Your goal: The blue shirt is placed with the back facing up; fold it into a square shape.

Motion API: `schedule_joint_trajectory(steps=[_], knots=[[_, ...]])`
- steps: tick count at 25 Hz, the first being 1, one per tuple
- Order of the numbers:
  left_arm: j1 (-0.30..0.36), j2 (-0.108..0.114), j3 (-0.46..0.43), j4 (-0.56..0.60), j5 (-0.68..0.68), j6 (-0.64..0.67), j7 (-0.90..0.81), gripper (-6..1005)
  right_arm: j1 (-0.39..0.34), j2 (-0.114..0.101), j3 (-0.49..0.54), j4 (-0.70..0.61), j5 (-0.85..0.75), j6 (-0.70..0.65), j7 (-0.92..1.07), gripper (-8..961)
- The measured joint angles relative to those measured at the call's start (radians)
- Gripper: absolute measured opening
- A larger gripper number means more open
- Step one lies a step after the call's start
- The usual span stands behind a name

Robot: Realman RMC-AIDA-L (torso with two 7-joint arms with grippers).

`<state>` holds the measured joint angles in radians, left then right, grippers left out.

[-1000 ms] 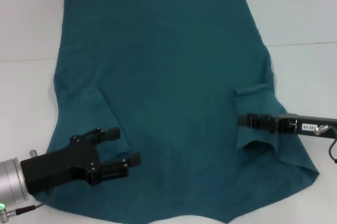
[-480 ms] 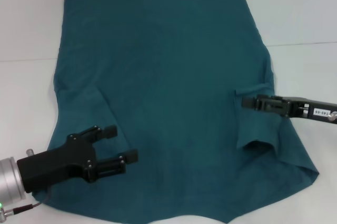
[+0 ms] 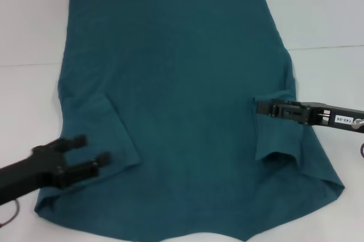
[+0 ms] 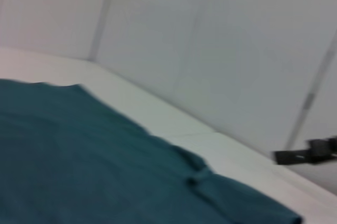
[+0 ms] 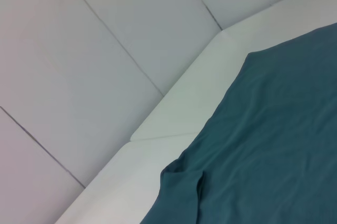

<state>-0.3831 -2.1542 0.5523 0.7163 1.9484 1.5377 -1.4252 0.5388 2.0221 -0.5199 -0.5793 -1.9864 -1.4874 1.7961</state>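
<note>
White table (image 3: 330, 20) carries the blue shirt (image 3: 182, 83), spread flat, plain side up, both sleeves folded inward onto the body. Left end effector (image 3: 85, 154) over the shirt's near-left sleeve fold, fingers apart, holding nothing. Right end effector (image 3: 263, 107) at the right sleeve fold's edge; can't tell its finger state.

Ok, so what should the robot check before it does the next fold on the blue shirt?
1. Blue shirt lies flat on the table, plain side up: ok.
2. Left sleeve folded in over the body: ok.
3. Right sleeve folded in flat: not ok, its edge looks bunched.
4. Left tool open over the left sleeve: ok.
5. Right tool at the right sleeve's edge, holding no cloth: ok.
</note>
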Motion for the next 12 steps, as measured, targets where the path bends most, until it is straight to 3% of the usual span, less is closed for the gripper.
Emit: schedule_joint_trajectory(steps=[6,12], knots=[[0.015,0.008,-0.086,0.013,0.084,-0.1,-0.117,908,0.003,0.012,-0.002,-0.003,0.0,0.003,-0.014,902],[0.027,0.014,-0.13,0.04,0.158,-0.103,-0.212,907,0.004,0.008,-0.003,-0.004,0.0,0.004,-0.005,899]])
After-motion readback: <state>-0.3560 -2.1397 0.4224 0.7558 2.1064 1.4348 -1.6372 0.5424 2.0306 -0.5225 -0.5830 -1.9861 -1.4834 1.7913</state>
